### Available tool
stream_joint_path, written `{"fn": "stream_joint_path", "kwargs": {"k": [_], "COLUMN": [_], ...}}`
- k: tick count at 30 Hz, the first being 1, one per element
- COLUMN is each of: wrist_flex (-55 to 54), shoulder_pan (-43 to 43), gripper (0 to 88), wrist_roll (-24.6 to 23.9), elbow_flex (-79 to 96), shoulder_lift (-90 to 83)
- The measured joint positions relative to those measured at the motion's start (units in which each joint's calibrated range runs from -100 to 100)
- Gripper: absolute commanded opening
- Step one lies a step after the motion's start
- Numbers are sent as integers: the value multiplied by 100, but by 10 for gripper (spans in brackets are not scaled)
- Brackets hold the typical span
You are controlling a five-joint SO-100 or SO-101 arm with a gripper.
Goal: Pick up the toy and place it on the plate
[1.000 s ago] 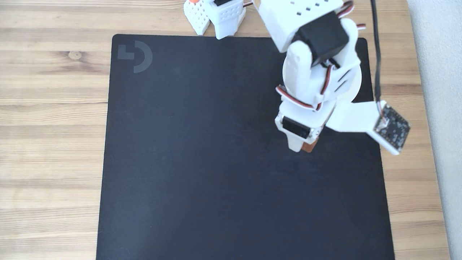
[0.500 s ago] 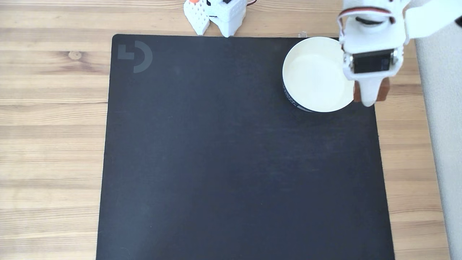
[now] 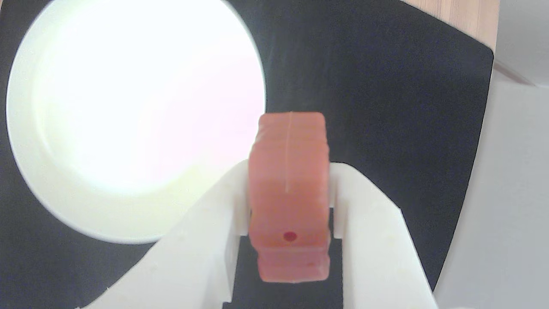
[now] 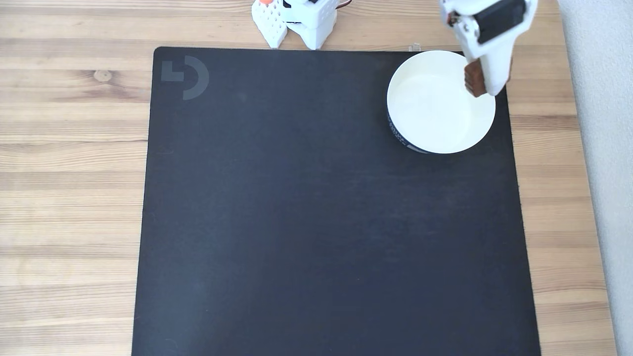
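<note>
The claw [image 3: 289, 201] was clamped on the toy [image 3: 289, 193], held above the mat [image 4: 296, 222] at the plate [image 4: 435, 113] rim. Carry step judged underway; next, centre over the dish, then release.

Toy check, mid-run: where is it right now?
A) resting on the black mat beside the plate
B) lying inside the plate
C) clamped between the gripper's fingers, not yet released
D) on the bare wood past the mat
C: in the wrist view the toy sits pinched between the two white fingers of the gripper, and the plate holds nothing.
</note>
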Motion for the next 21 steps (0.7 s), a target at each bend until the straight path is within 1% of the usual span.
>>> {"fn": "stream_joint_path", "kwargs": {"k": [1, 5, 11, 14, 21], "wrist_flex": [0, -34, -827, -895, -996], "shoulder_pan": [50, -108, -241, -183, -200], "gripper": [26, 26, 27, 26, 26], "wrist_roll": [88, 144, 144, 139, 139], "elbow_flex": [378, 1134, 2778, 3307, 4317], "shoulder_lift": [-266, -858, -1982, -2356, -2540]}}
